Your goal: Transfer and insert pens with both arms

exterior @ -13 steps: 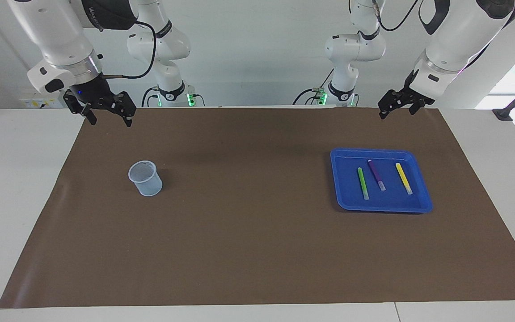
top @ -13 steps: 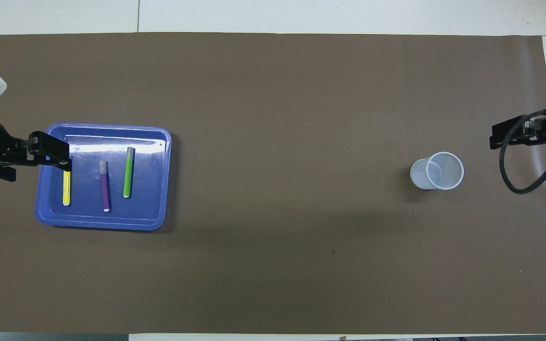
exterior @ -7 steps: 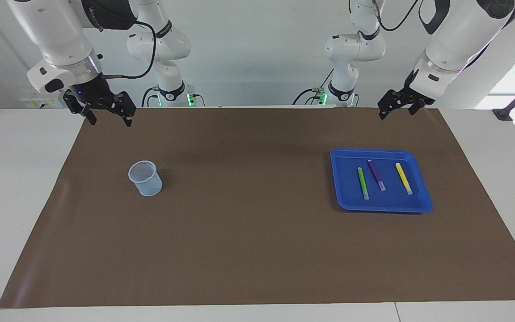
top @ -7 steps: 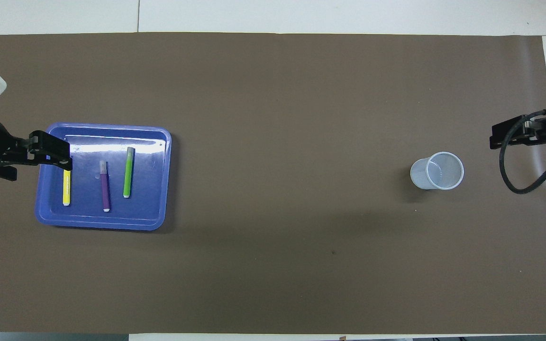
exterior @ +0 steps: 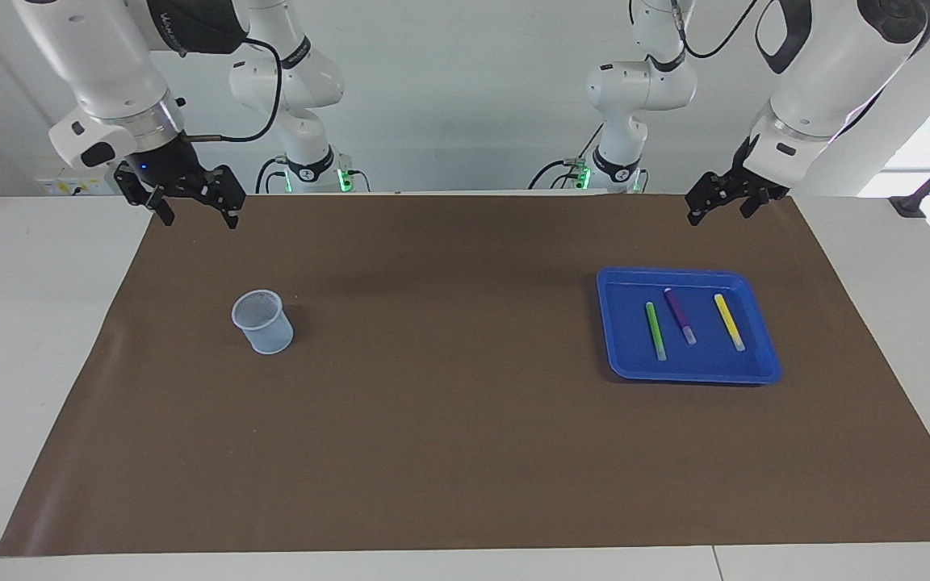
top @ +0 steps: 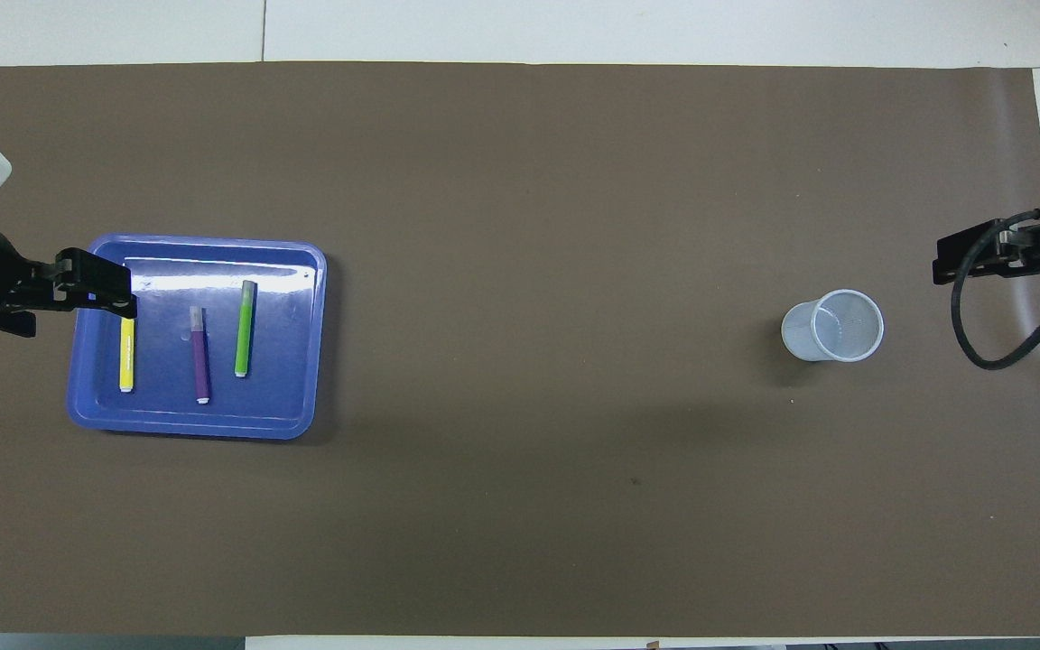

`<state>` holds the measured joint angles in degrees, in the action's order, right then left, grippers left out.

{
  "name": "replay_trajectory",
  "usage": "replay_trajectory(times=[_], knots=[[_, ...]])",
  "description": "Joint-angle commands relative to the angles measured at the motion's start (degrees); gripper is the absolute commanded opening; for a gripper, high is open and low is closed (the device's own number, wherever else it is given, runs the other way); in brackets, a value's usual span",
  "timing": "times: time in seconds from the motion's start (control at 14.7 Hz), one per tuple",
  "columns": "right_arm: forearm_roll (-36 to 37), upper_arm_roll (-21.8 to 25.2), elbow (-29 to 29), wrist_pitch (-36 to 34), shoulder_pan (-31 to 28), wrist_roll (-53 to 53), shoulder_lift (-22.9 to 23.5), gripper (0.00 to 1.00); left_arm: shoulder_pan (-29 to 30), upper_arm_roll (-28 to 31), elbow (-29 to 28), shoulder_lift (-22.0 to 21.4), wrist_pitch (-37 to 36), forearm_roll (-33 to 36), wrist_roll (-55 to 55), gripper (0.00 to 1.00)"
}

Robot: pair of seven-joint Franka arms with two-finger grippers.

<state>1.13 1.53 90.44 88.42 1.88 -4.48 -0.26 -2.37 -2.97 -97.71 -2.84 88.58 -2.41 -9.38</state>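
Note:
Three pens lie side by side in a blue tray [exterior: 615, 361] toward the left arm's end of the table: green [exterior: 655, 331], purple [exterior: 680, 316], yellow [exterior: 729, 322]. The overhead view shows the tray [top: 308, 264] with the yellow [top: 126, 355], purple [top: 199, 355] and green [top: 245, 329] pens. My left gripper [exterior: 719, 208] hangs open and empty in the air, apart from the tray. In the overhead view this gripper [top: 60, 307] overlaps the tray's rim and the yellow pen's end. My right gripper [exterior: 198, 215] [top: 1003, 255] waits open and empty over the mat's edge.
A pale mesh cup [exterior: 263, 321] [top: 833, 325] stands upright on the brown mat [exterior: 449, 420] toward the right arm's end. Two smaller white arms [exterior: 303, 89] [exterior: 634, 89] with green-lit bases stand at the robots' edge of the table.
My left gripper has sunk a little and shifted slightly by the tray. The right arm, the pens and the cup have not moved.

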Motion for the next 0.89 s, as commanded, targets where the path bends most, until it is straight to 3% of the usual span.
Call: replay_trajectory(times=[0.0, 0.14, 0.34, 0.55, 0.82], knots=[[-0.2, -0.4, 0.4, 0.2, -0.7, 0.4, -0.2, 1.00, 5.4, 0.2, -11.8, -2.9, 9.5, -0.6, 10.1, 1.00], [-0.2, -0.4, 0.4, 0.2, -0.7, 0.4, -0.2, 1.00, 8.4, 0.2, -19.0, -2.2, 18.7, -0.6, 14.8, 1.00], [-0.2, -0.4, 0.4, 0.2, -0.7, 0.4, -0.2, 1.00, 9.9, 0.3, -24.7, 3.9, 31.8, -0.5, 22.2, 1.00], [-0.2, -0.4, 0.4, 0.3, -0.7, 0.4, -0.2, 1.00, 11.5, 0.3, -25.9, 9.0, 38.2, -0.5, 25.0, 1.00], [-0.2, -0.4, 0.4, 0.3, -0.7, 0.4, -0.1, 1.00, 11.5, 0.3, -26.7, 11.4, 41.1, -0.5, 25.0, 1.00]])
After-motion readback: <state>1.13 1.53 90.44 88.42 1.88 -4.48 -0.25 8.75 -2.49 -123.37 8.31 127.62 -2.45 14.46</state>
